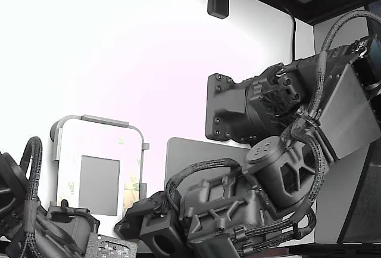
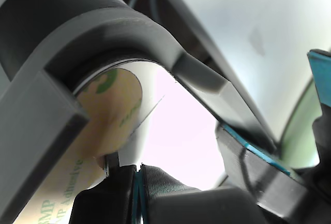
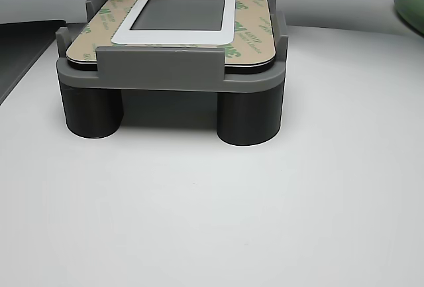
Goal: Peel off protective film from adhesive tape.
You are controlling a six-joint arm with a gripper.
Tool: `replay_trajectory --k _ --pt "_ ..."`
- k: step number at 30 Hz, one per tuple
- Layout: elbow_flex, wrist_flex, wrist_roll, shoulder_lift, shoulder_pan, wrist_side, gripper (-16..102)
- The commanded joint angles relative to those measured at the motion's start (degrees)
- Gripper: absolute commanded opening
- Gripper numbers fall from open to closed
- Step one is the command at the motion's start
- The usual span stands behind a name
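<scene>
Protective film (image 3: 252,30) is what we're watching, tan-beige with faint green print, lying flat along the side edges of the panel and not yet visibly lifted in the other view. Working down from the biggest thing: the white table (image 3: 212,201) carries everything, and toward its far edge stands the grey fixture (image 3: 172,78) on dark round legs. Its raised lips hug the panel's edges and corners, by my reading so that the part won't slide when the liner gets pulled. In the exterior view the dark arm (image 1: 280,174) is folded low, with its wrist end down by the panel's edge on the exterior view's right, a pose that suggests it is working at that edge. On the fixture sits the rounded panel (image 3: 173,36), its white frame around the small grey square (image 3: 179,12). The adhesive tape itself stays hidden under the liner. Now in close on the wrist view: the film (image 2: 111,110) curves round a corner of the panel under the fixture's lip, smooth, printed lettering running along it, with a small tab at its edge right by the tool. The gripper (image 2: 137,175) sits just there, its two dark fingers (image 2: 170,188) almost together with only a thin seam between. Whether that seam is pinching the liner's corner or merely resting beside it, I cannot tell.
</scene>
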Motion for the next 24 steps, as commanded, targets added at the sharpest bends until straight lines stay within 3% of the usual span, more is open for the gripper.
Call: replay_trajectory --k 1,24 --pt "-1.93 0.35 0.00 0.53 -1.14 0.09 -11" --pt "-0.88 0.62 0.70 0.26 -1.67 -0.79 -11"
